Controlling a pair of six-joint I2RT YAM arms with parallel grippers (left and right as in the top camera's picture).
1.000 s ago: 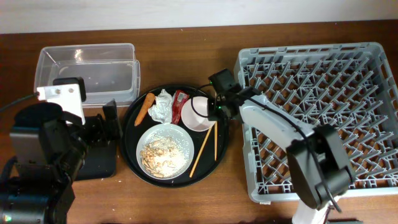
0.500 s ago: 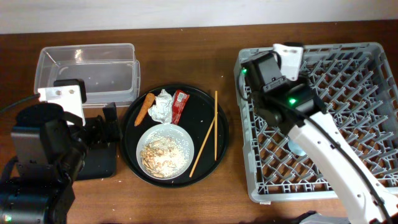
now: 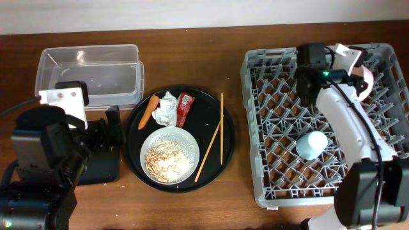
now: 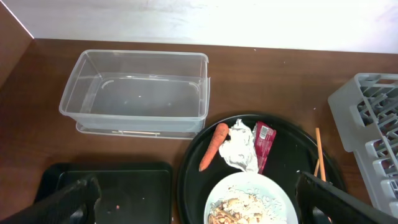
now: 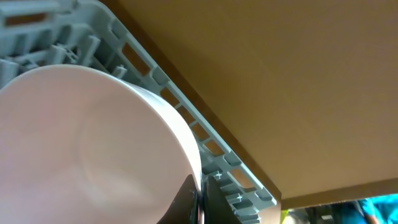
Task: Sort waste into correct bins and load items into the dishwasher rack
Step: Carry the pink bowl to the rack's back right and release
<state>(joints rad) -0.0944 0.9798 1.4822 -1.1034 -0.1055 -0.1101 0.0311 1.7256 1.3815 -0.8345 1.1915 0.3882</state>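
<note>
Right wrist view: the white cup (image 5: 93, 143) fills the left of the frame, its pale inside facing the camera. The right hand (image 5: 196, 196) is closed on the cup's rim at the bottom edge. Behind the cup are the lattice wall of the dishwasher rack (image 3: 248, 147) and, past it, the brown bench (image 3: 192, 38). The overhead view shows part of this grip. It shows the right arm reaching across the rack's far right corner, with the cup's pinkish edge showing beside it.

Overhead view: the small light-blue cup (image 3: 311, 144) stands mouth down among the pegs, near the middle of the rack and just left of the arm.

Left wrist view: the left hand (image 4: 198, 186) is spread wide, one finger in each lower corner, holding nothing and touching nothing. The clear tub (image 4: 140, 121) sits at the back. The shallow black tray (image 4: 112, 180) lies just in front of it, and in the overhead view the left arm largely covers it.

On the round black tray (image 4: 286, 155):
- The carrot piece (image 4: 213, 145), crumpled napkin (image 4: 239, 146) and red wrapper (image 4: 262, 143) lie side by side along the far edge.
- The white bowl (image 3: 144, 153) sits nearer, holding the rice scraps (image 3: 169, 158).
- The chopsticks (image 3: 221, 128) lie to the right of the bowl.
</note>
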